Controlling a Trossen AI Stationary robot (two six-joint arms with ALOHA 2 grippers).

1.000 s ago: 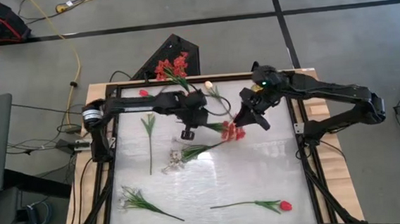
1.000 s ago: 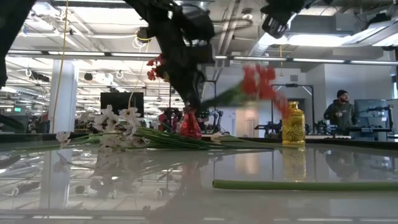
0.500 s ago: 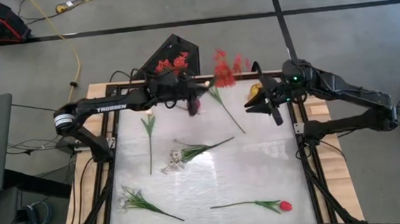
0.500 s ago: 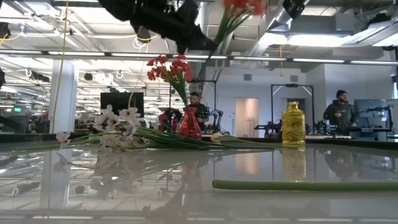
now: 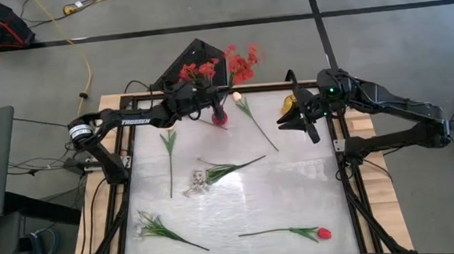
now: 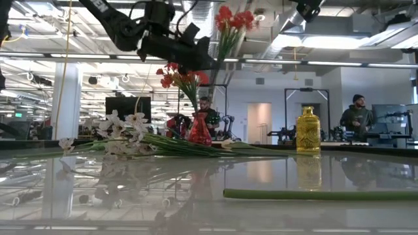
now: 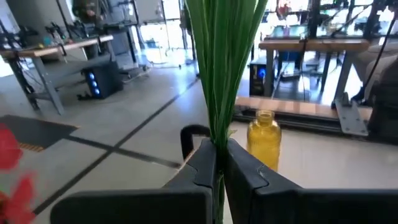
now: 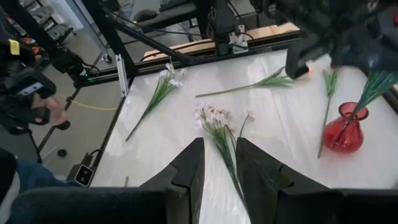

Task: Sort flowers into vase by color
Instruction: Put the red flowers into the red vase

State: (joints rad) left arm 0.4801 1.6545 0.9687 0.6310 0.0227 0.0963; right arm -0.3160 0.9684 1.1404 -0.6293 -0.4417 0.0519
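At the table's far edge, the left gripper [image 7: 219, 171] has its fingers [image 7: 198, 167] pinched on the green stem of a red blossom cluster [image 5: 242, 62], held upright above the red vase [image 5: 220, 118]. That vase already holds red flowers [image 5: 195, 71]. The yellow vase [image 5: 289, 102] stands near the far right corner, just beside the right gripper [image 5: 297, 119], whose fingers [image 8: 189, 163] are spread with nothing between them. On the tabletop [image 5: 295, 186] lie a cream-peach tulip [image 5: 238, 97], another cream-peach tulip, two white sprays [image 5: 198, 179] and [image 5: 147, 224], and a red tulip [image 5: 323, 233].
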